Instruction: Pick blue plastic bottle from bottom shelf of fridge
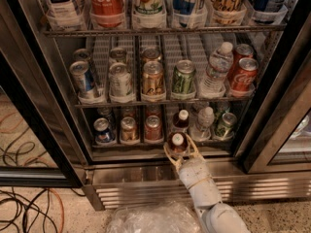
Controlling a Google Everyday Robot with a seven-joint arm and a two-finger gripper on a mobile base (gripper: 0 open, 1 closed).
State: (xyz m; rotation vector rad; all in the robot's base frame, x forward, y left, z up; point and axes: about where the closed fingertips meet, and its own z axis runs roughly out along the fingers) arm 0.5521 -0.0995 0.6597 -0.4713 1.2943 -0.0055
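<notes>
Two brown bottles (181, 120), one in the tool (178, 145)

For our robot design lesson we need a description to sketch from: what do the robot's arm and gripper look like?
The arm is white, built of smooth, rounded, tube-like segments with a joint line near the wrist. Its gripper, at the front edge of the fridge's bottom shelf, has two thin, curved, cream-coloured fingers. No cables or markings show.
</notes>
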